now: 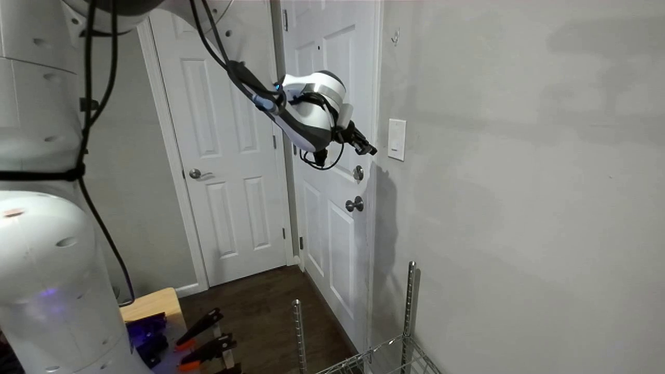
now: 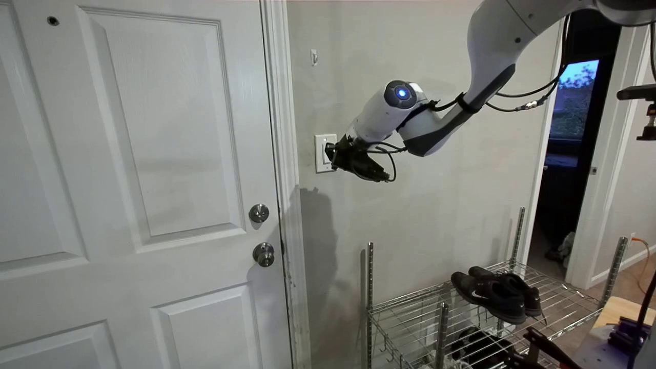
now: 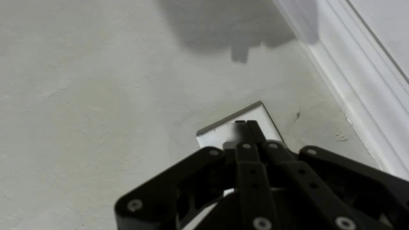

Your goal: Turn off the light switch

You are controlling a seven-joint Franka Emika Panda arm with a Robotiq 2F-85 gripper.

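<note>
In an exterior view the light switch (image 1: 397, 139), long axis upright, is right of ctr., just right of the hand (image 1: 372, 150), fully closed w/ nothing held, so push prob. goes rightward.

In an exterior view the Franka Panda arm (image 2: 489, 54) slants from upper right to the centre; in the wrist view the Robotiq gripper (image 3: 246, 122) fills lower right, fingertips (image 3: 255, 131) together.
</note>
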